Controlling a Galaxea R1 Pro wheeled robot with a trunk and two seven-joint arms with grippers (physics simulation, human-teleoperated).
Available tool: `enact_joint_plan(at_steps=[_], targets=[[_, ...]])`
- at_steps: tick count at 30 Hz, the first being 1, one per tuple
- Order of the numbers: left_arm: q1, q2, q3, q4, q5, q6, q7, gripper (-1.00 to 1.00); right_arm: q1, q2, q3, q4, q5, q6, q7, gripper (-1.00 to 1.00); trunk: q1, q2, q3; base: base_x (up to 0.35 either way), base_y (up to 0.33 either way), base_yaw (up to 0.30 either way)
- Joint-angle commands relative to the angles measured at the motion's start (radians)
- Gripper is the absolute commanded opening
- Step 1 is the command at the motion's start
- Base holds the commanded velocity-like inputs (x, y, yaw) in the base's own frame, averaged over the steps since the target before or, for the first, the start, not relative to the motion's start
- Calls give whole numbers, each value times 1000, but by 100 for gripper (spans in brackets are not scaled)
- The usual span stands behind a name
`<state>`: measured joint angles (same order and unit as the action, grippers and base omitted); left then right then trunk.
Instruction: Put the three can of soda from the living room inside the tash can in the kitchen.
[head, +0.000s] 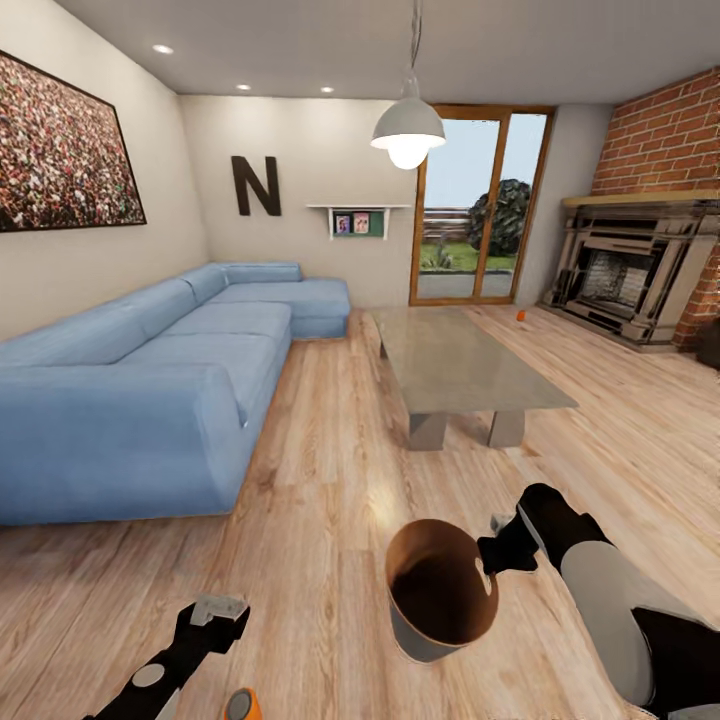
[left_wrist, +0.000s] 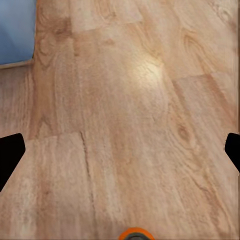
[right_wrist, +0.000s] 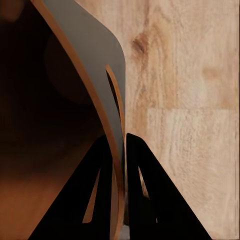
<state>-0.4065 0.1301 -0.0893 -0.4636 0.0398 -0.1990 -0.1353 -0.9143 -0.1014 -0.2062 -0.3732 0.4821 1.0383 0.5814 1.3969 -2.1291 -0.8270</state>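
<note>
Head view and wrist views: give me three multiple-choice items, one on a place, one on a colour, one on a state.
1. Where does the can of soda lie?
A) wood floor by the left end effector
B) grey table
C) sofa

2. What colour is the tash can inside?
A) blue
B) brown
C) white

3. How is the right end effector?
A) open above the floor
B) shut on the tash can's rim
C) shut on a can

Key: 1 A, it shows on planks at the head view's lower edge; 2 B, its interior is brown; 3 B, both fingers pinch the wall.
</note>
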Motion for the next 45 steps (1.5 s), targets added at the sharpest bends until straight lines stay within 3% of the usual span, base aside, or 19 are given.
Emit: enact_joint_plan(at_steps=[1,6,9,28,36,45], targets=[[0,0,-1,1,0,-1,0,100,-22,3,-2,13,-11,9,8,-100,0,0,0,0,0,-105],[0,0,-1,3,0,-22,0,100,-115,8,-2,85,11,9,8,-100,0,0,0,0,0,-91],[0,0,1,4,0,-26,0,100,-139,12,-2,105,14,9,8,-100,8,-14,-6,0,0,-80],[-1,12,11,15,18,-37,-4,100,-147,20,2,115,15,9,8,-100,80,-147,-66,0,0,-23],[-1,14,64,15,18,-68,-10,100,-147,20,2,114,15,9,8,-100,111,-203,-91,0,0,0],[-3,14,74,35,18,-80,-10,100,-147,20,2,114,15,9,8,-100,146,-266,-119,0,0,0]])
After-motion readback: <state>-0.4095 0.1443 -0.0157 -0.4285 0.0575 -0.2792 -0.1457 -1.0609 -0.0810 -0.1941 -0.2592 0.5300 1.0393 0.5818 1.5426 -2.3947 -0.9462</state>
